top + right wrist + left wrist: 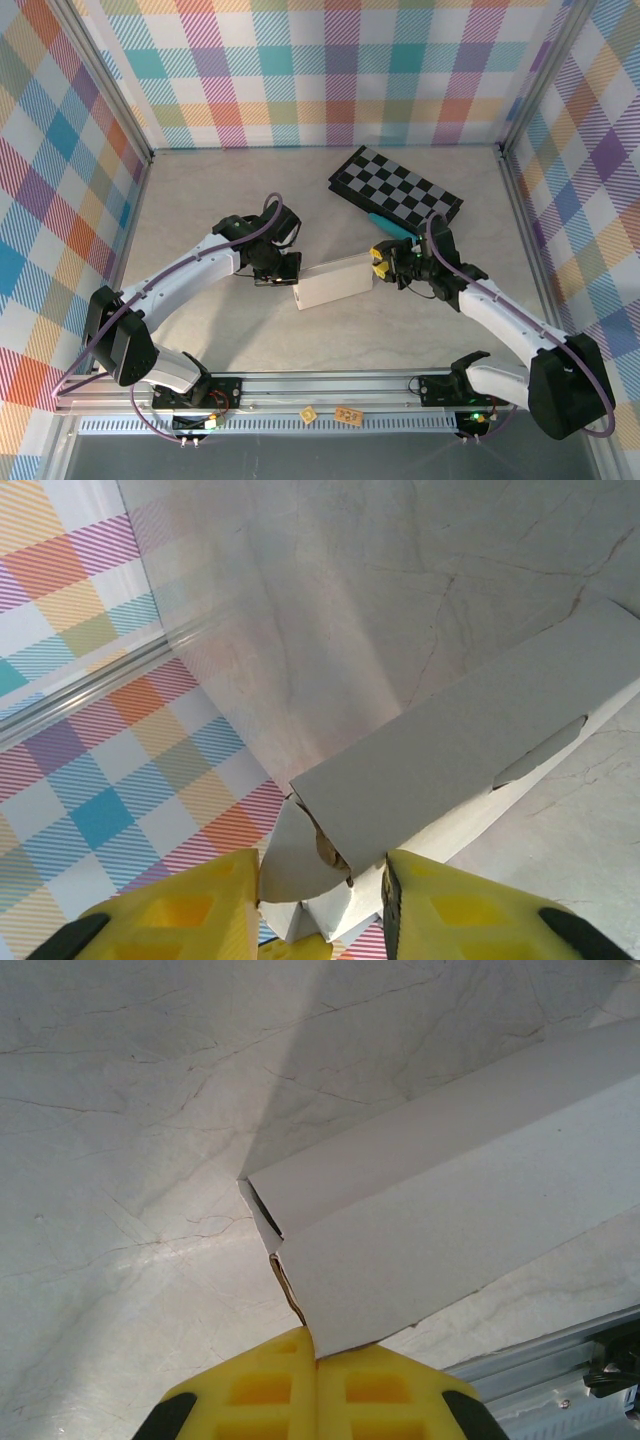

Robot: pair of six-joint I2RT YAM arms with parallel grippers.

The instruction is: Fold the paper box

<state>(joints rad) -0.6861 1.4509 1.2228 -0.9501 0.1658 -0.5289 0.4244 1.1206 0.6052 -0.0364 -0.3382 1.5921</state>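
White arms (195,268), black joints (120,345), purple cables (268,199), hands (317,1355) with pocketed yellow fingers (260,1395)

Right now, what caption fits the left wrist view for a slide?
Left pincer shut on the paper box corner, above the pale table.

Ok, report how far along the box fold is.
Done: the box already stands as a shallow folded body. In hand: the left gripper pinches one end corner; the right gripper sits closed astride the flap at the other end. Left: that flap looks untucked.
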